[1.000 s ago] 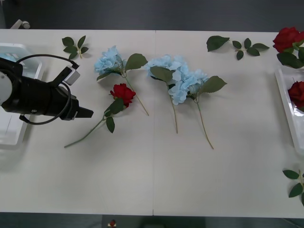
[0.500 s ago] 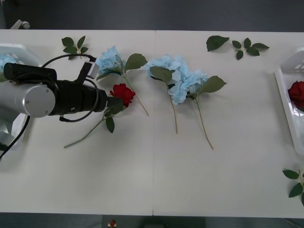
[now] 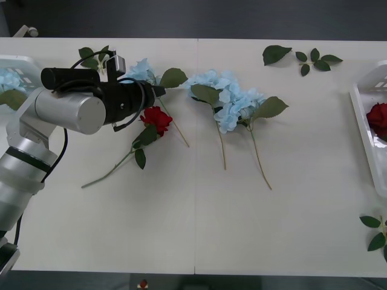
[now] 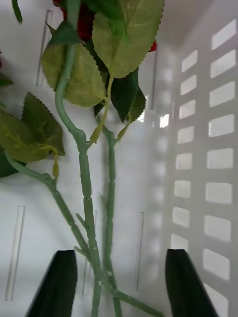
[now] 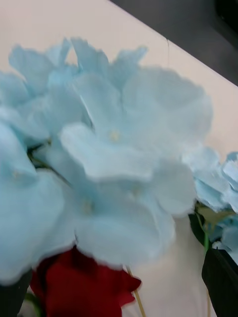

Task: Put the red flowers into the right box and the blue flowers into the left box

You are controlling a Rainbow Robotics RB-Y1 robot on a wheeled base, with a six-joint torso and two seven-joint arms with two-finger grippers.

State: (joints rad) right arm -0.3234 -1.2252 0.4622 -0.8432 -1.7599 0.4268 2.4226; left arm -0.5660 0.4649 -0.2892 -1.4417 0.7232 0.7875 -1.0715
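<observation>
- The white bench point(image 3: 199, 223) spans almost the whole front view; a seam runs down its middle.
- The left arm reaches in from the lower left of the frame to the upper left. The left gripper point(image 3: 158, 91) sits over the leftmost of the blue flowers point(image 3: 136, 71) and hides most of that bloom. In the left wrist view the pale petals point(image 5: 104, 163) press close, the black jaws stand wide at the two lower corners, and nothing is held.
- Two more blue clusters point(image 3: 233, 103) lie upper centre, stems pointing down the frame.
- A red rose point(image 3: 157, 118) lies just below the left gripper, its stem slanting toward the lower left; its red bloom point(image 5: 82, 285) peeks under the blue petals.
- The right box point(image 3: 367, 130) is cut off at the right edge, with a red bloom point(image 3: 379, 118) inside. The right gripper point(image 4: 119, 282) hovers in this box with jaws half open and still opening, rose stems point(image 4: 87, 198) running between them, just released.
- The left box point(image 3: 18, 62) is mostly hidden behind the arm at the upper left; a blue cluster point(image 3: 11, 80) shows in it.
- Loose leaf sprigs point(image 3: 302, 57) lie along the top edge and at the lower right.
</observation>
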